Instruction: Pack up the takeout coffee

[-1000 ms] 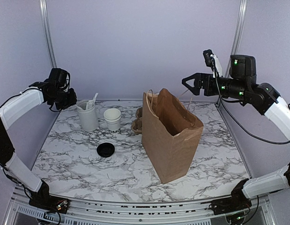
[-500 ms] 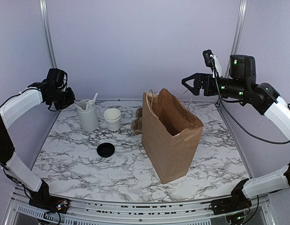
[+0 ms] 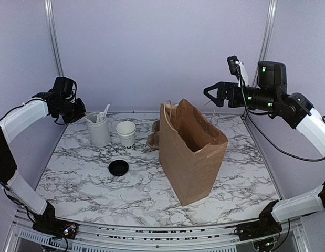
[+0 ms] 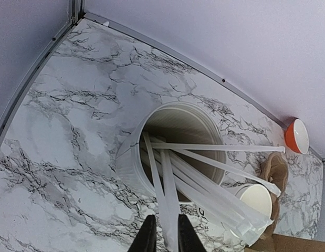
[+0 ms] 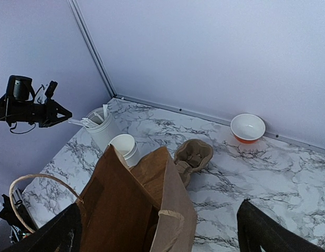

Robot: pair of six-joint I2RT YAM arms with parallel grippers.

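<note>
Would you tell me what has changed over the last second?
Only the left gripper moved, edging very slightly away from the tumbler; nothing was visibly taken or released. The right gripper, coffee cup, lid and bag stayed put.

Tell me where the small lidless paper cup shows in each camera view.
Top external: cup left of centre, left of the bag.
Left wrist: cup at lower right, partly behind cutlery.
Right wrist: cup left of centre, just past the bag's rim.
Shared landmark: the cutlery tumbler, right beside it in every view.
</note>
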